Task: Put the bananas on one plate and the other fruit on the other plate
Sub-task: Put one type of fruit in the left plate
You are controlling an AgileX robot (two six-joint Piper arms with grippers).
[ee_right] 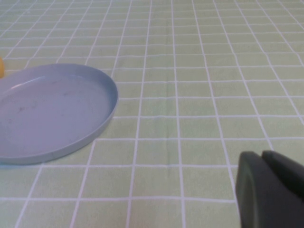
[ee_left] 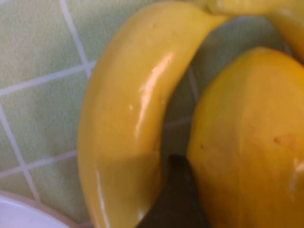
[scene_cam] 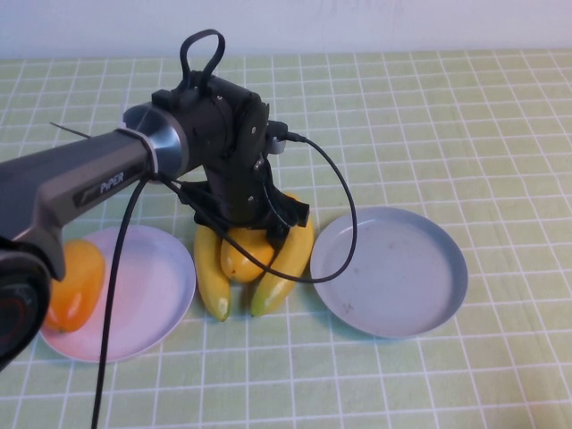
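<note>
Left gripper (scene_cam: 253, 234) lowered over yellow-orange mango (scene_cam: 243, 255) between bananas (scene_cam: 213, 268), jaws spread around it; mango to be clamped centrally without snagging bananas, then lifted to pink plate (scene_cam: 152, 295). Right gripper (ee_right: 270, 190) parked beside grey-blue plate (ee_right: 52, 109), fingers shut on nothing.

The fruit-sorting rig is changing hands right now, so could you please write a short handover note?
Left gripper: down over the yellow mango between the two bananas, one finger wedged between mango and banana.
Right gripper: out of the high view, low over the cloth beside the grey-blue plate.
Done: orange mango lies on the pink plate.
Left: yellow mango to the pink plate; both bananas, on the cloth between the plates, to the grey-blue plate.
</note>
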